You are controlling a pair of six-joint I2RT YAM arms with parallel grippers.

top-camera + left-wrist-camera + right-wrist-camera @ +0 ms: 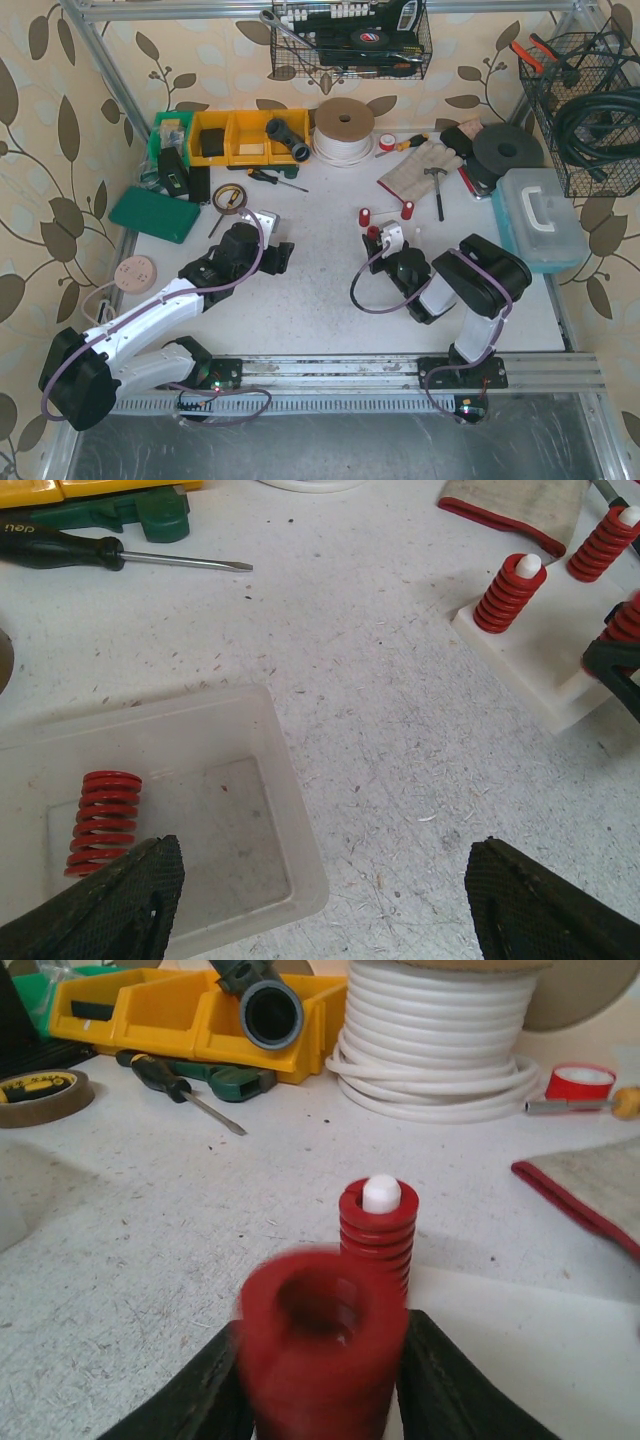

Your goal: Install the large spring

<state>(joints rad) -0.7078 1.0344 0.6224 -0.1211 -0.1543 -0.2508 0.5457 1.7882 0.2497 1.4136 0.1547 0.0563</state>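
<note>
The large red spring stands upright between my right gripper's black fingers, over the white base plate. The spring is blurred while the fingers look sharp, so it sits loose between slightly parted jaws. Just behind it a smaller red spring sits on a white peg. From above, the right gripper is at the base plate. My left gripper hangs open and empty above the table, beside a clear tray that holds one red spring.
Two red springs stand on the plate's white pegs. A screwdriver, yellow bins, a white cable coil, work gloves, a hammer and a toolbox lie around the back and right.
</note>
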